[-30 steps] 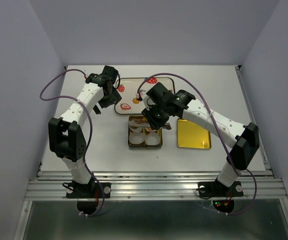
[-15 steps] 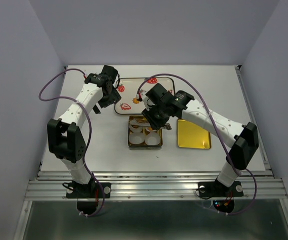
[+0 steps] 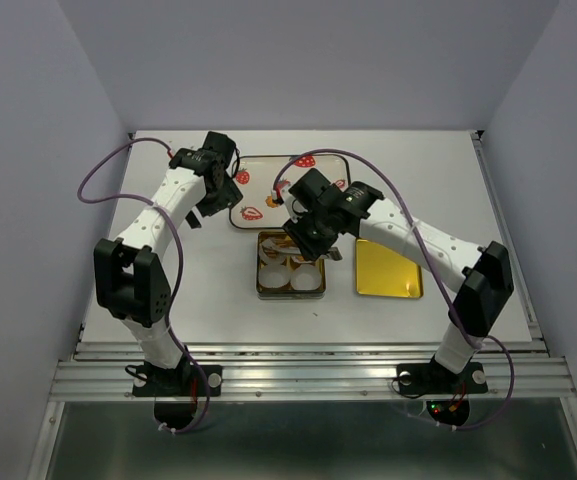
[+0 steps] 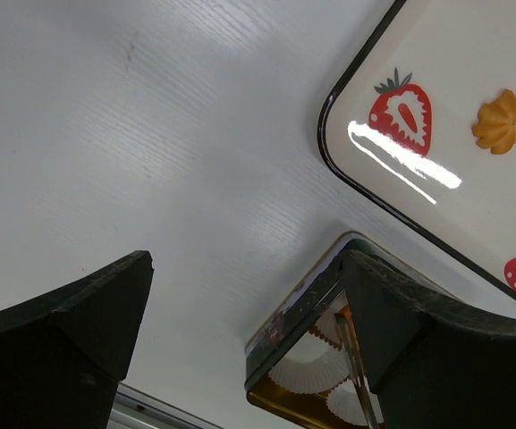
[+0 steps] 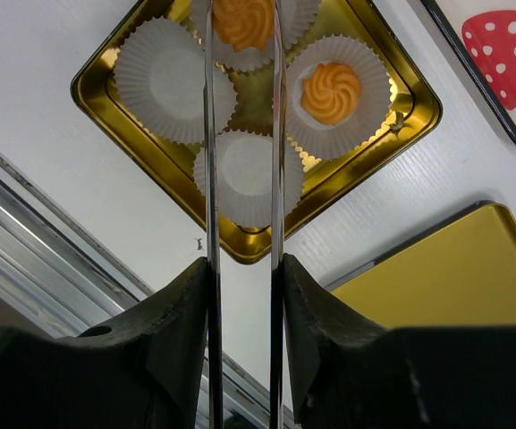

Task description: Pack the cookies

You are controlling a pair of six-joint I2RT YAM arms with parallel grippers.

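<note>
Where the held cookie (image 5: 244, 25) lies: clamped between the right pincer (image 5: 241, 7)'s blades, straight over a far paper cup (image 5: 300, 20) in the gold tin (image 5: 92, 89).
Packed cookie (image 5: 332, 92): in the neighbouring cup (image 5: 371, 70).
Loose cookie (image 4: 504, 121): on the strawberry tray (image 4: 436, 54), nearest the left pincer (image 4: 247, 268), spread empty.

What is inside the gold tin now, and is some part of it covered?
Four white paper cups sit in the gold tin. Two hold cookies; two are empty. The tweezers cover strips of two cups; the tin floor under the cups is hidden.
</note>
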